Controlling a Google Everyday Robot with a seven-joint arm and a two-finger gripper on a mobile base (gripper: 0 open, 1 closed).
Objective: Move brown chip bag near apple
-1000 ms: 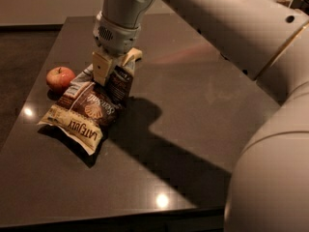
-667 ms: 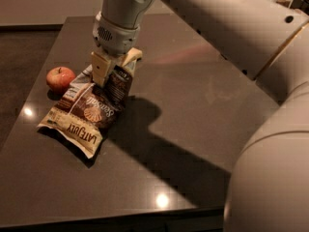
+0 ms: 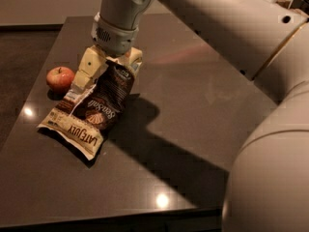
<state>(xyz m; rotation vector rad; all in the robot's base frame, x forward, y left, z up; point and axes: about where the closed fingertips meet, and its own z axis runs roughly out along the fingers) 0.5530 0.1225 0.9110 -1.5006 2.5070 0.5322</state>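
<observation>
The brown chip bag lies on the dark table at the left, with its "LATE JULY" end towards the front. Its top end rises between the fingers of my gripper. The fingers stand apart on either side of the bag's top, and the gripper looks open. The apple, small and red, sits on the table just left of the gripper. It is close to the bag's upper left edge. The arm comes down from the upper right.
The table's left edge runs close behind the apple and bag, with dark floor beyond. The table's front edge lies below the bag. My large arm segments fill the right side of the view.
The left finger has shifted left, widening the gap around the bag's top. The bag's top now leans free between the fingers. The bag and apple stay in place.
</observation>
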